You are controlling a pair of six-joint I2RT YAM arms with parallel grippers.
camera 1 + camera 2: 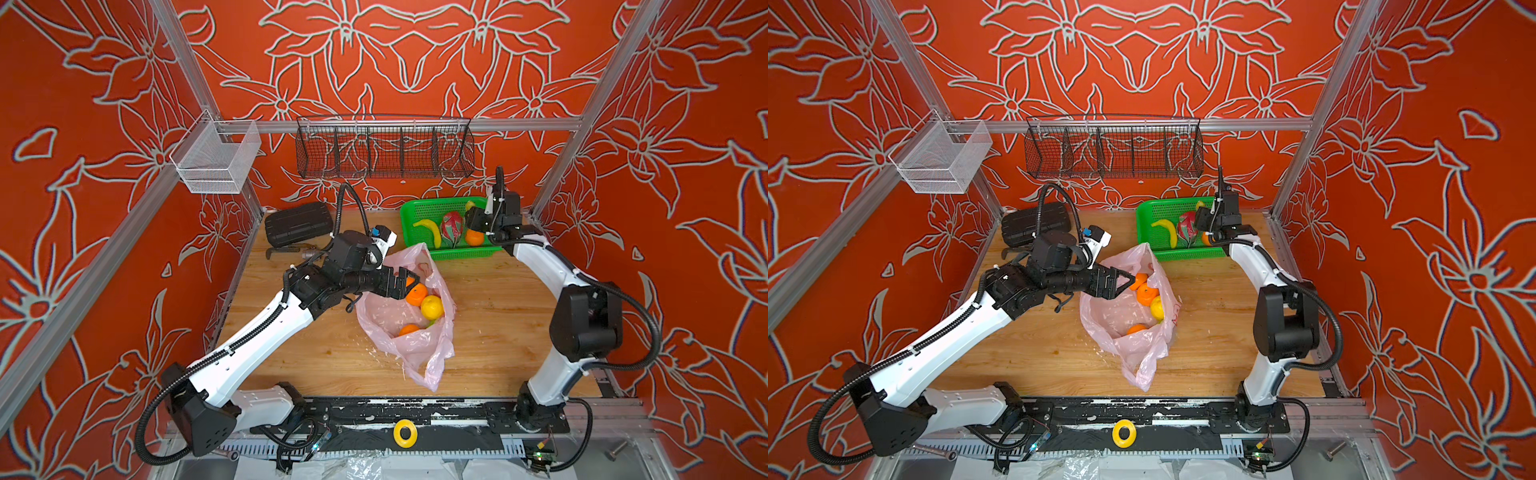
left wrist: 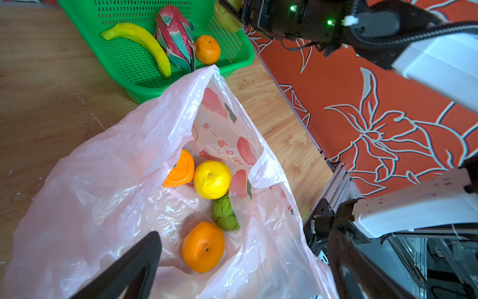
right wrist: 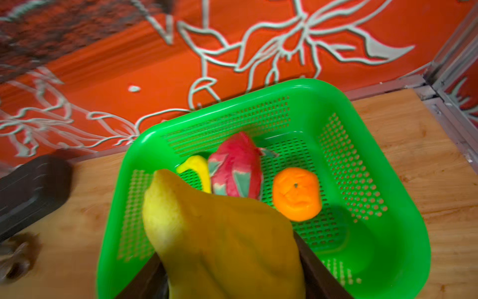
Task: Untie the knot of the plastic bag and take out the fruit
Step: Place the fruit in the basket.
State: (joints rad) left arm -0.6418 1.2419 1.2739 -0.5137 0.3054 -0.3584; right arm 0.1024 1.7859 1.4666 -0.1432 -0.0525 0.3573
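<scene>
Gaping plastic bag (image 2: 103, 181) with oranges (image 2: 203, 247), green basket (image 2: 124, 62) with banana (image 2: 144, 41)

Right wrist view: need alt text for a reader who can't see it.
The right fingers grip a yellow-green pear over a green mesh basket on a wooden table. In the basket lie a banana, a pink dragon fruit and an orange.

The left arm (image 1: 253, 345) and right arm (image 1: 548, 370) had glossy white shells, boxy black joints and looping black ribbed cables (image 1: 659, 338). Their fingers (image 2: 129, 266) were dark and tapered.
</scene>
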